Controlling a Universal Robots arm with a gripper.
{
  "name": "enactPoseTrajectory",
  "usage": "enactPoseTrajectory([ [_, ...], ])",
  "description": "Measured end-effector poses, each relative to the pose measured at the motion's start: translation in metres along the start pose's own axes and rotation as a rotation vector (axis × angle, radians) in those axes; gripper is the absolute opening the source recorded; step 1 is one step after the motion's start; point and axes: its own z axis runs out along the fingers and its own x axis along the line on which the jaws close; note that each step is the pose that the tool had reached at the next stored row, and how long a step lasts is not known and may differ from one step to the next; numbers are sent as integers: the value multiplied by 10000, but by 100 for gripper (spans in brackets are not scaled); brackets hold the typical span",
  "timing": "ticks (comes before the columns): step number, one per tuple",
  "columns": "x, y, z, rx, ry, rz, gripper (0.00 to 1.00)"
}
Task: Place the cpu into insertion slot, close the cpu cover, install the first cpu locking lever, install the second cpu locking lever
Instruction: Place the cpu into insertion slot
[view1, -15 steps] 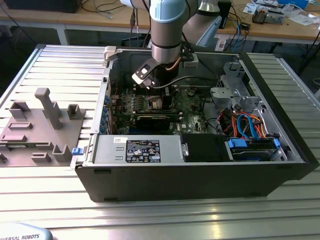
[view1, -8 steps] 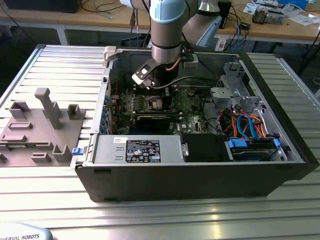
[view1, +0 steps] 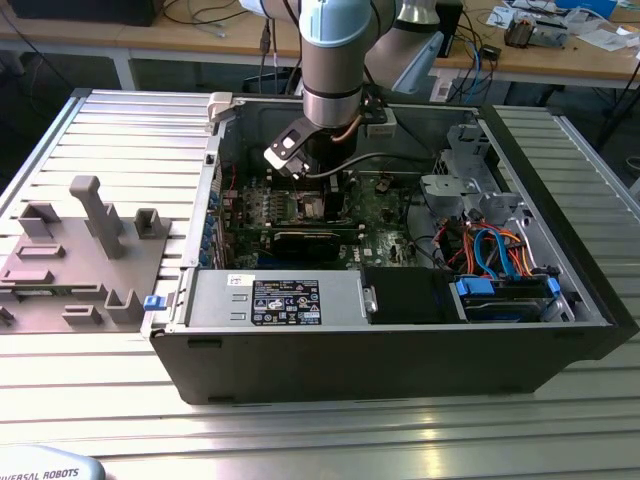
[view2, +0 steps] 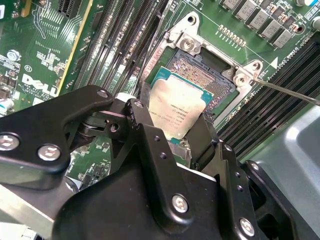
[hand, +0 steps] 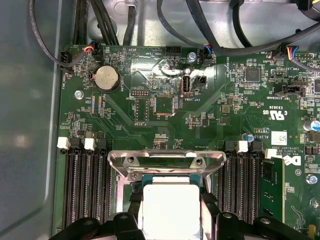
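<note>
While inside the computer case (view1: 400, 365), cpu (view2: 175, 102) in gripper (view2: 172, 122) over insertion slot (view2: 205, 72).

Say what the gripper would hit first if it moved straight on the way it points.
Likely the insertion slot: the gripper holds the cpu right over it, though depth is unclear.

The cpu (view2: 180, 107) has a pale silver-grey top with a thin teal-green border. The insertion slot (view2: 197, 69) is dark, finely speckled gold (its rim shiny silver). Motherboard (hand: 150, 125) green, memory slots (hand: 85, 190) black, gripper (view2: 173, 116) matte black.
</note>
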Motion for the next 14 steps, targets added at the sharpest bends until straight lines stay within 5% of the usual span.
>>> enactPoseTrajectory([
  [14,0,-1,22,-1,1,0,54],
])
